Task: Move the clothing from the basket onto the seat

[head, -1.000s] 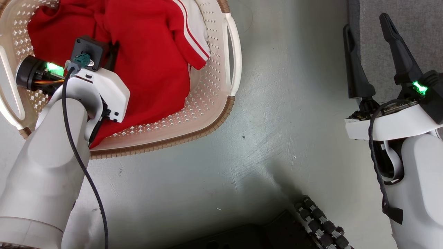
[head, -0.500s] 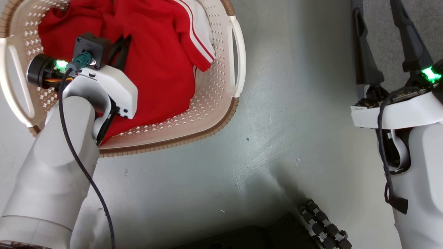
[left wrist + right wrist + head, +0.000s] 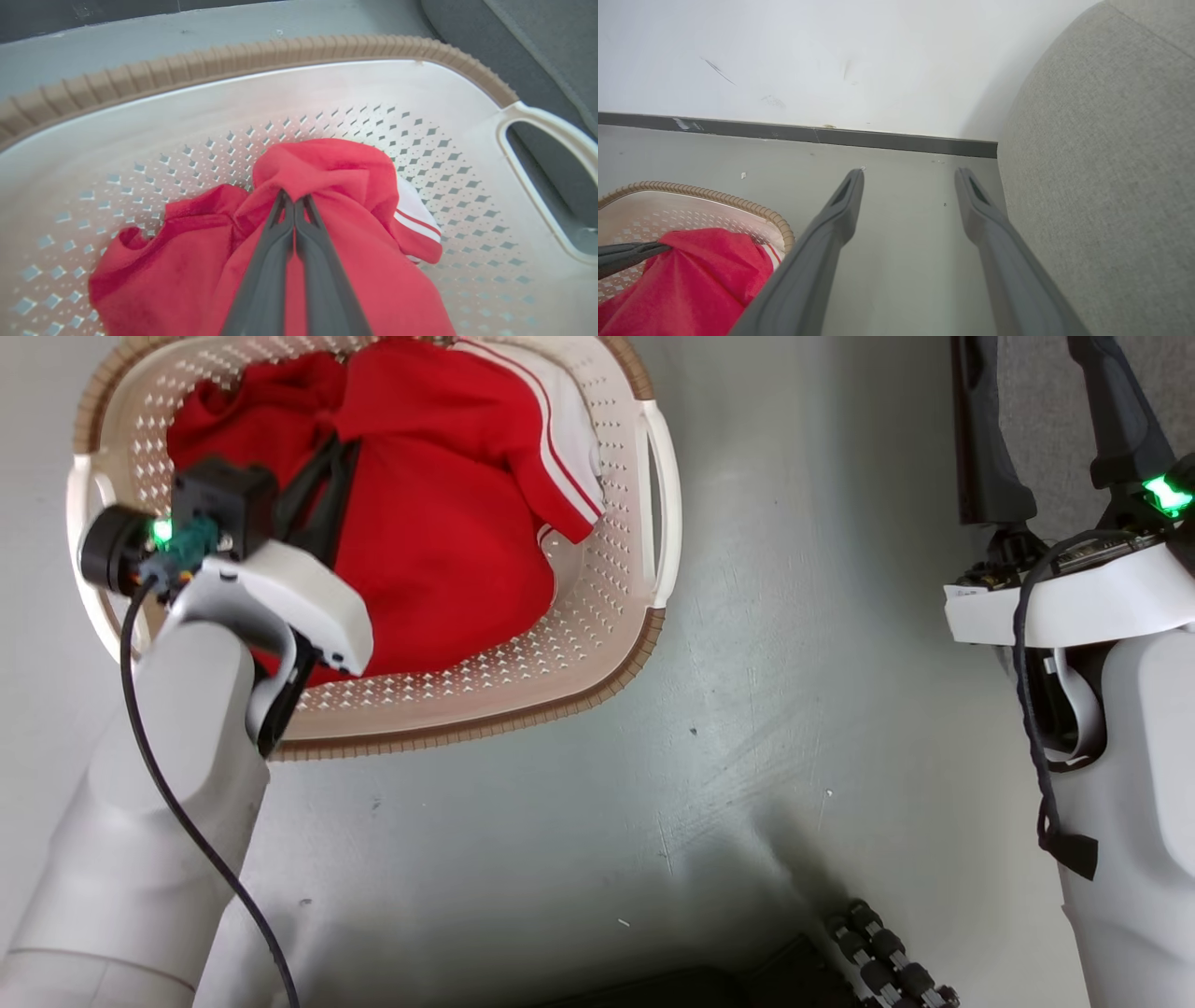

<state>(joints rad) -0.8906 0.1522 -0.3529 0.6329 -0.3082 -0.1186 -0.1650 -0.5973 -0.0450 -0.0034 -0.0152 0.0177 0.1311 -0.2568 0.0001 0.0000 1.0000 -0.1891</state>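
Note:
The clothing (image 3: 448,523) is red with white stripes and lies heaped in the cream basket (image 3: 523,719) on the floor at the upper left. My left gripper (image 3: 338,441) reaches into the basket and is shut on a fold of it. In the left wrist view that gripper (image 3: 293,201) pinches the clothing (image 3: 350,261) into a peak inside the basket (image 3: 233,60). My right gripper (image 3: 1055,373) stands open at the upper right beside the grey seat (image 3: 1050,448). In the right wrist view the right gripper (image 3: 910,173) is empty, with the seat (image 3: 1101,163) on its right.
Grey floor (image 3: 747,709) lies between the basket and the seat. My dark base with a roller wheel (image 3: 887,961) sits at the bottom edge. A white wall with a dark skirting board (image 3: 878,137) stands behind the basket (image 3: 714,196).
The head camera has shifted, so the whole picture slid down and right. My left gripper has risen a little with the red fabric pinched, and its fingers now show. The right gripper stays open.

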